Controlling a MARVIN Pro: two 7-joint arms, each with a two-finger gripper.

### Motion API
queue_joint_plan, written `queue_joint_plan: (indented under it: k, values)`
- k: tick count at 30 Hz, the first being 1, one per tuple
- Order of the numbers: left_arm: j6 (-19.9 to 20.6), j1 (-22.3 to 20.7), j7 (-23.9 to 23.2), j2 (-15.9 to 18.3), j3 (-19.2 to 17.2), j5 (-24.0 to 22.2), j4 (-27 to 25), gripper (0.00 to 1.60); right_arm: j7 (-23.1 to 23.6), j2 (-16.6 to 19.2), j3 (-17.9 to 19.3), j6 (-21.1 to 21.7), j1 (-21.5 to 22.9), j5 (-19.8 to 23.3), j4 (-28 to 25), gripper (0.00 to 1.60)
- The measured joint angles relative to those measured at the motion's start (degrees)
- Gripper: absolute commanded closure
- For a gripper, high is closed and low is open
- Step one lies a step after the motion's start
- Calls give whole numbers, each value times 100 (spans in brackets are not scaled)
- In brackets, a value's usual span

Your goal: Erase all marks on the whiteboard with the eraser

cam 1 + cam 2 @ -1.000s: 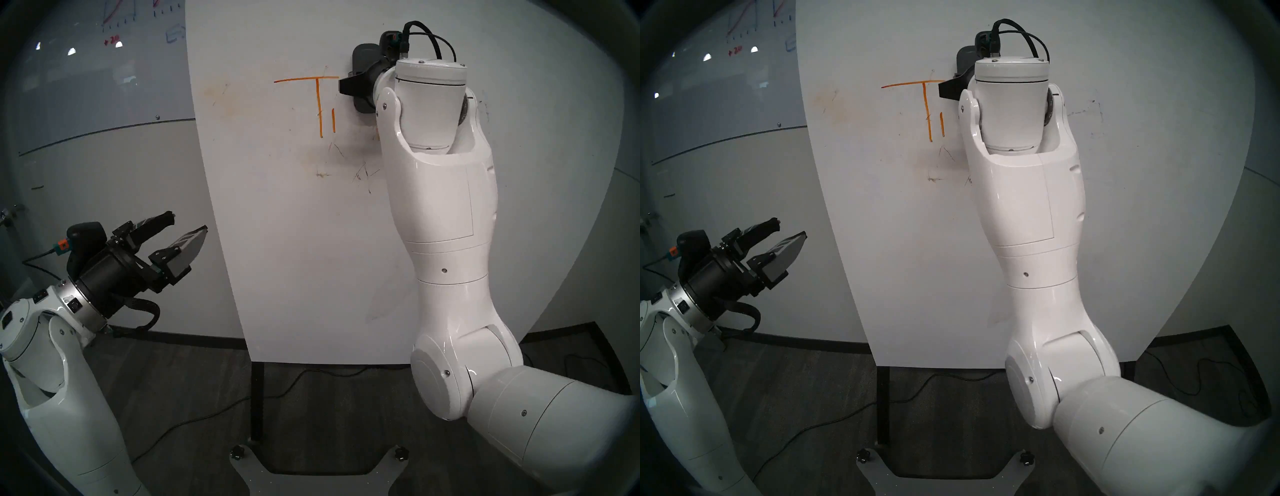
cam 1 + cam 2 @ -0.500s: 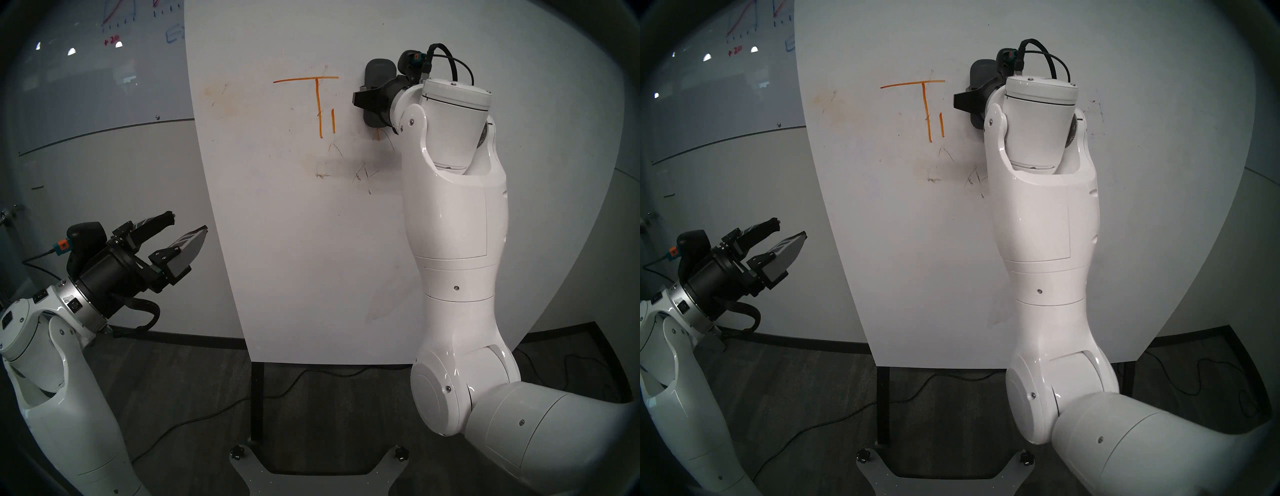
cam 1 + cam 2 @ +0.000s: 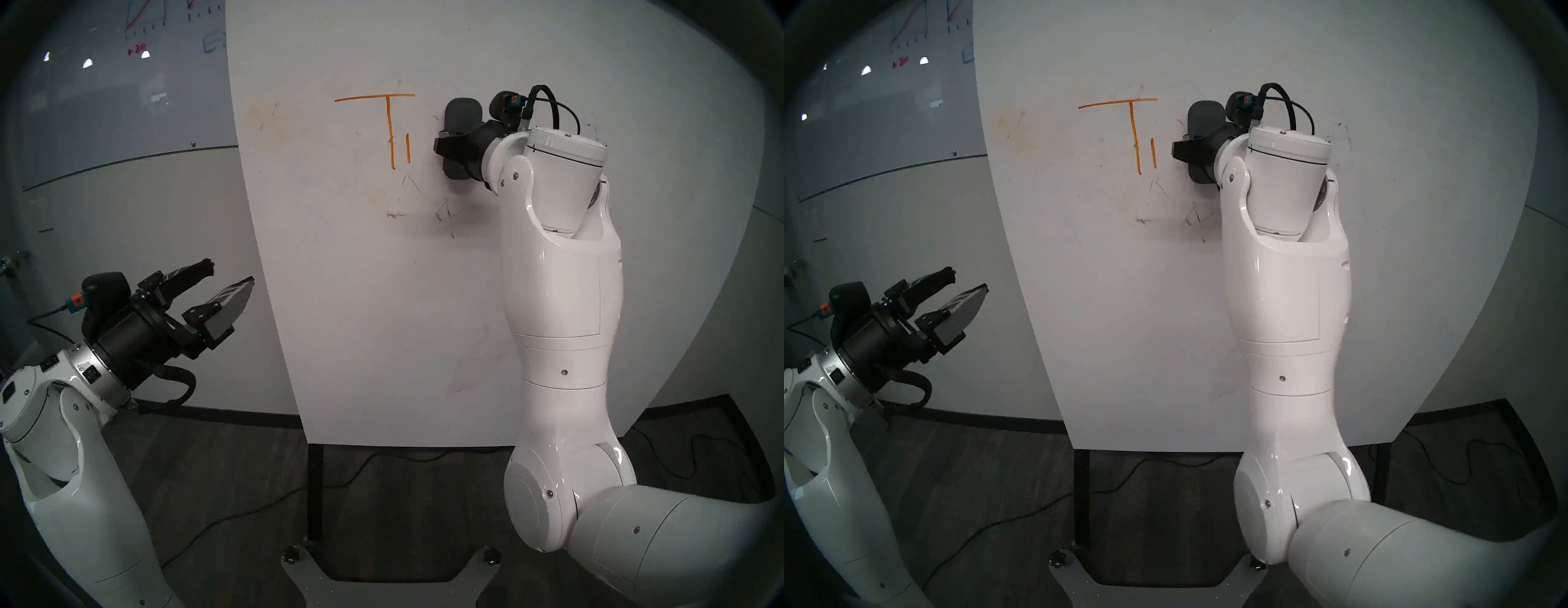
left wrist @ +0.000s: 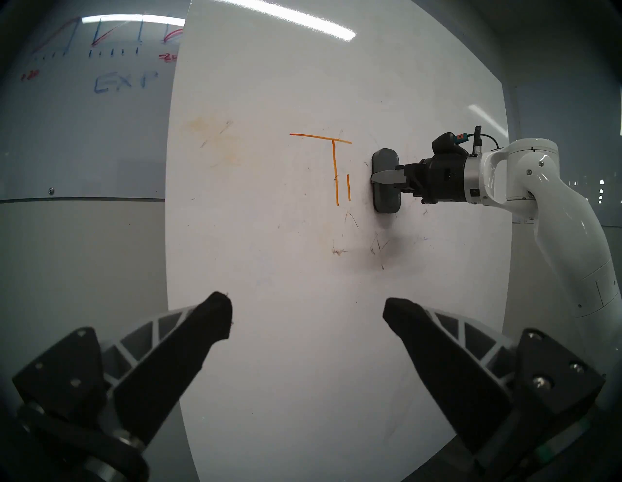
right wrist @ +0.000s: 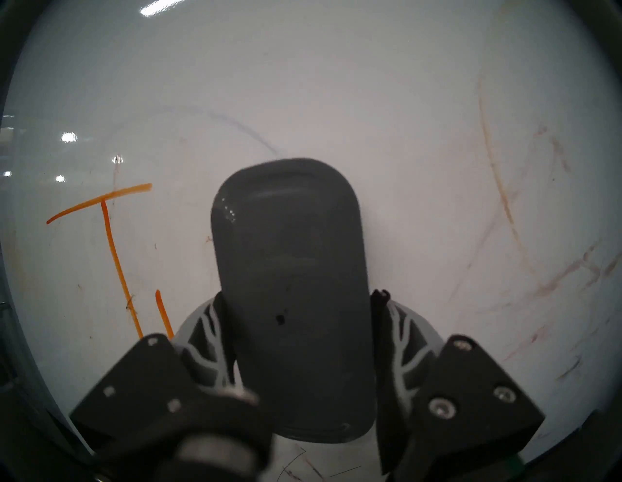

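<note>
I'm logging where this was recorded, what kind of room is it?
Probably an office or meeting room: a whiteboard on legs, a wall-mounted glass board with graph sketches, and dark carpet with trailing cables.

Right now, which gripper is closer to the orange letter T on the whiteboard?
Right. The right gripper, shut on the eraser, sits just beside the orange T on the whiteboard. The left gripper hangs open, low, off the board's left edge.
</note>
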Motion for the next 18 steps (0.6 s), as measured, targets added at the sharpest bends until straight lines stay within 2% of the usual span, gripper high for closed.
queue_joint_plan:
  k: [18]
  values:
    - [0, 0, 0, 0, 0, 0, 1, 0, 167, -167, 92, 51, -480, 343, 89, 160]
